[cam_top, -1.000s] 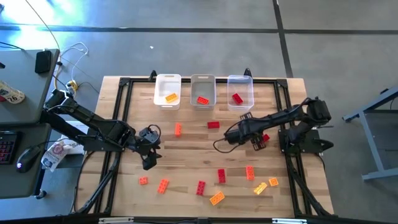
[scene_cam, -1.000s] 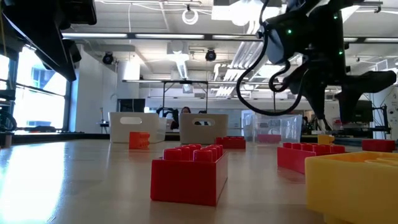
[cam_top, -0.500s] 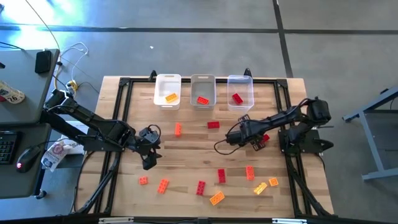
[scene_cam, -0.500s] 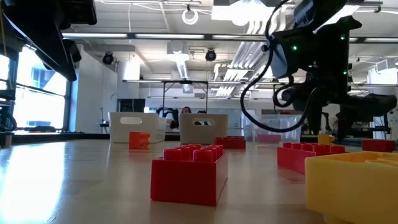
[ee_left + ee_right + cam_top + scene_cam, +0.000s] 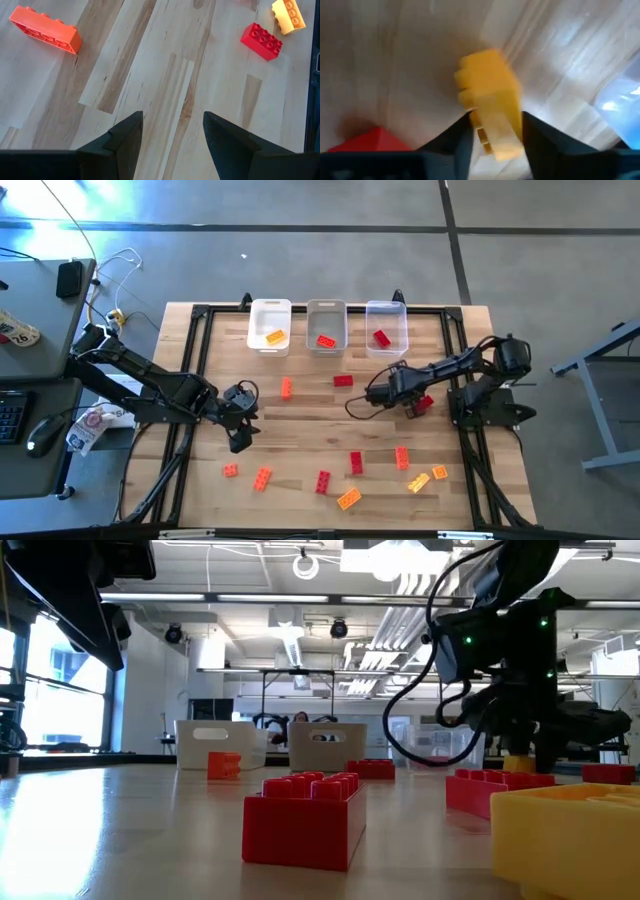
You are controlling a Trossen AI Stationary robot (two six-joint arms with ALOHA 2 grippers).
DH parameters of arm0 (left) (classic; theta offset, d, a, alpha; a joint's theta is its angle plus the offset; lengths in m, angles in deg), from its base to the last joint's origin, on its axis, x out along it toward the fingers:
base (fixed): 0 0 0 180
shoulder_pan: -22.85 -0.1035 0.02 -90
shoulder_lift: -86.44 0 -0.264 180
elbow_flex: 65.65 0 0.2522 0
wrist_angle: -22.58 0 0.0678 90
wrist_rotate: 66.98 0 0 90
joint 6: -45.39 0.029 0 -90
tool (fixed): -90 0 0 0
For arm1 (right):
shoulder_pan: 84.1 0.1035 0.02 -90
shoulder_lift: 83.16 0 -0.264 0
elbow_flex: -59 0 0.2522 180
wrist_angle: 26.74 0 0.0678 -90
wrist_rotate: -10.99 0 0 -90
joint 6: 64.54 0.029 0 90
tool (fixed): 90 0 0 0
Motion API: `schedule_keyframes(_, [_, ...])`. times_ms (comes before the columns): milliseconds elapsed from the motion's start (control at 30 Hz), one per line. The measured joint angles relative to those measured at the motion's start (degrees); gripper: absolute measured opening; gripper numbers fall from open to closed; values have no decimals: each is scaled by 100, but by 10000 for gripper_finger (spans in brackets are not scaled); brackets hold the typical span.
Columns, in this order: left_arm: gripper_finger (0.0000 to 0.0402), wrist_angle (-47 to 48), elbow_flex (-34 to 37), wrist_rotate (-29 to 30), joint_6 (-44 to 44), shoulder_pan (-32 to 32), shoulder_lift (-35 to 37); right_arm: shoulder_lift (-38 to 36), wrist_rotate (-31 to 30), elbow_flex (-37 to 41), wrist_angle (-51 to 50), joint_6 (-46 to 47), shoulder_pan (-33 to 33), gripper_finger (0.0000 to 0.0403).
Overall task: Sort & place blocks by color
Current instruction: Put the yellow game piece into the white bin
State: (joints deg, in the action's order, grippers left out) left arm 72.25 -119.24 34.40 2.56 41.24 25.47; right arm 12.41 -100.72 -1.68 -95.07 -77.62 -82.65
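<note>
A yellow block (image 5: 489, 100) sits between the right gripper's (image 5: 492, 131) fingers in the right wrist view, its sides just meeting the two dark tips, with a red block (image 5: 372, 139) lying beside it on the counter (image 5: 300, 430). That is the change: a second ago the right arm stood higher and a little further left, with its fingers spread; now it has dropped and the fingers are coming in around the yellow block, though I cannot yet tell whether the grip is firm or the block has left the wood. From above, the right gripper (image 5: 412, 398) is low over the counter's right-hand side, a red block (image 5: 425, 402) peeking out beside it. Behind stand the white bin (image 5: 270, 326), the grey bin (image 5: 326, 326) and the clear bin (image 5: 386, 327), each already holding one block. My read: a pick is under way, and the yellow one belongs in the white bin. About eleven blocks remain scattered. The left gripper (image 5: 240, 435) waits on the left, fingers apart and empty, unmoved.
</note>
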Motion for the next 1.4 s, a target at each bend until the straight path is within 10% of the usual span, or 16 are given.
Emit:
schedule_keyframes(133, [195,-1,0,-2,1,0,0,0,280,-4,2,331,5,70])
schedule_keyframes(767, [195,-17,0,73,750,-2,0,0,806,-1301,86,1715,221,70])
schedule_keyframes(1400, [210,-49,0,1079,1307,-175,0,0,1026,-2087,2185,1892,648,70])
